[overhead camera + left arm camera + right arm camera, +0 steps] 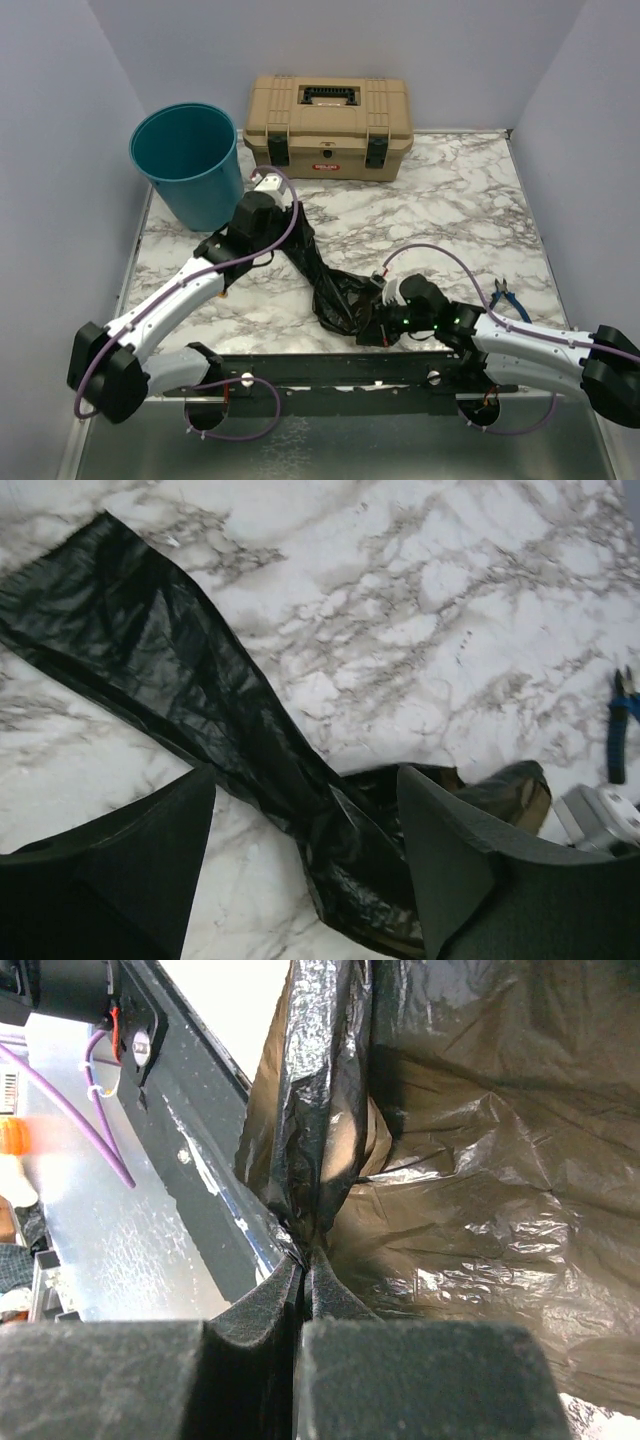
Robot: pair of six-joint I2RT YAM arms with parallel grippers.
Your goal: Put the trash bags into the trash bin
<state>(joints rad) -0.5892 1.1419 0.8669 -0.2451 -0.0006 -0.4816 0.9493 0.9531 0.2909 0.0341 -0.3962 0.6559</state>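
The left arm (190,290) stretches forward and to the right from its base at the near left corner, forearm rising to a wrist bent downward. The left jaws stand wide apart, the two dark pads (130,880) well clear of each other. The right arm (530,345) lies low along the near edge, reaching leftward. The right jaws are pressed together, pinching a fold of the trash bag (450,1160).

The trash bin (187,165) stood at the back left corner of the table (450,190), with the toolbox (329,127) just to its right along the back edge. The trash bag (335,290) lay stretched from in front of the bin toward the front edge. The pliers (507,297) lay well to its right.
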